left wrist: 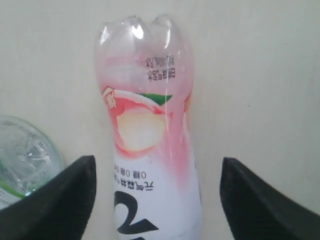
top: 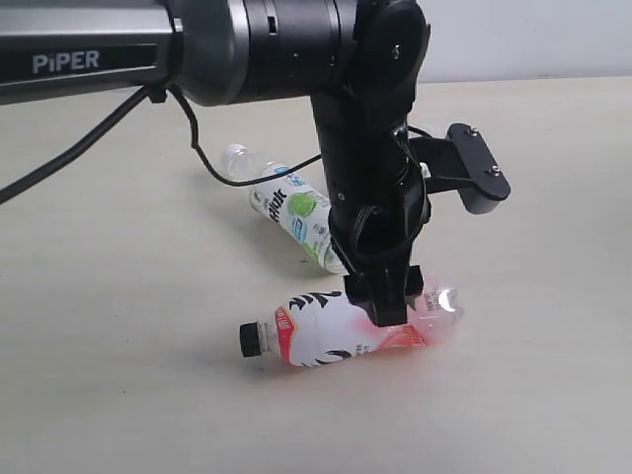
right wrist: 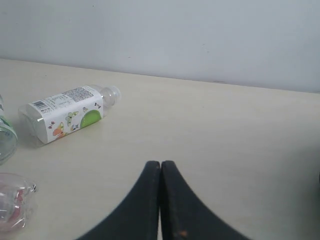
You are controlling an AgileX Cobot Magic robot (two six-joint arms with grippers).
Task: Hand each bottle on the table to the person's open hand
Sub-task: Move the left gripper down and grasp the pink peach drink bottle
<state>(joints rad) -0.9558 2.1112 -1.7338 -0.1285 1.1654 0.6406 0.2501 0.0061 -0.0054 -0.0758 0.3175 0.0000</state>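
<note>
A pink-and-white bottle (top: pixel 336 336) with a black cap lies on its side on the table (top: pixel 118 296). My left gripper (top: pixel 387 306) points straight down over its clear end. In the left wrist view the jaws stand open on either side of this bottle (left wrist: pixel 150 140), with a strip of table showing between each finger (left wrist: pixel 60 200) and the bottle. Behind it lies a white-labelled bottle (top: pixel 291 207) with green marks. The right wrist view shows my right gripper (right wrist: pixel 160 167) shut and empty above the table, with a white-labelled bottle (right wrist: pixel 70 114) lying ahead of it. The person's open hand is out of view.
The left arm (top: pixel 247 39) reaches in from the upper left, and a black cable (top: pixel 197 148) hangs from it. A clear bottle's base (left wrist: pixel 25 155) lies just beside one left finger. A pale wall (right wrist: pixel 175 35) borders the table's far edge.
</note>
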